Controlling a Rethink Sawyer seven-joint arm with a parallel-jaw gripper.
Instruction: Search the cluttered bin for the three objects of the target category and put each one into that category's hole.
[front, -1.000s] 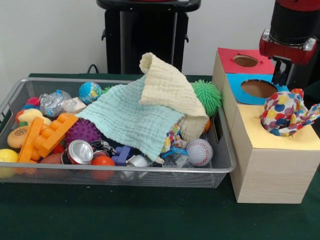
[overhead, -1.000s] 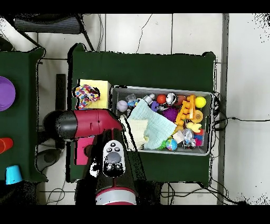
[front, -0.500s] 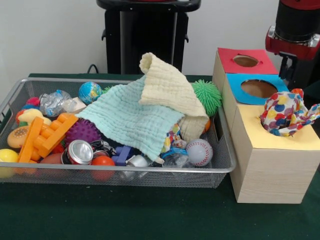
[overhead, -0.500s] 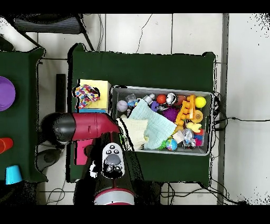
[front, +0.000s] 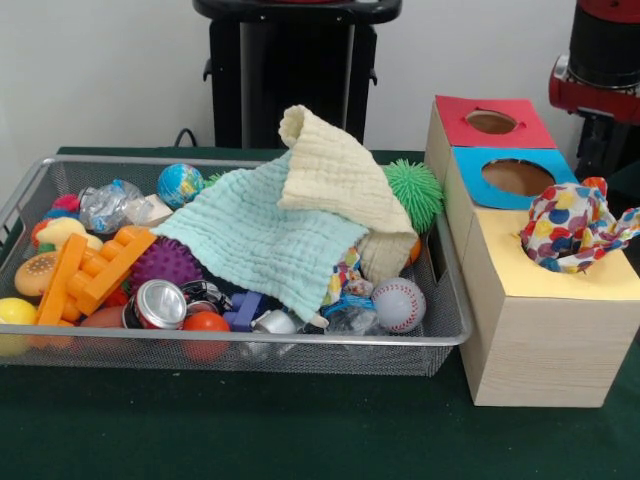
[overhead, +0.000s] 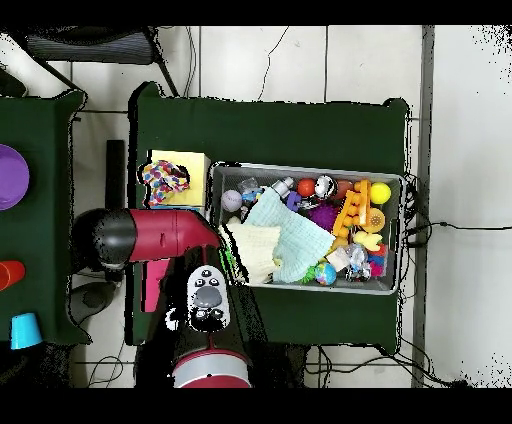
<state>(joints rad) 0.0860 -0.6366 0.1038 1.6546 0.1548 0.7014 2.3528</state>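
The silver wire-mesh bin (front: 40, 190) on the green desk (front: 300, 430) holds a silver can (front: 160, 303), a white baseball (front: 398, 304), an orange plastic block toy (front: 95, 270), a mint muslin cloth (front: 260, 240) and a cream muslin cloth (front: 335, 175). Beside it, a spotted multicoloured cloth (front: 575, 225) sits stuffed in the yellow hole of the wooden box (front: 545, 340), below the hand (front: 600, 140). Only the overhead view shows the red arm (overhead: 170, 235) over the box; the hand is closed.
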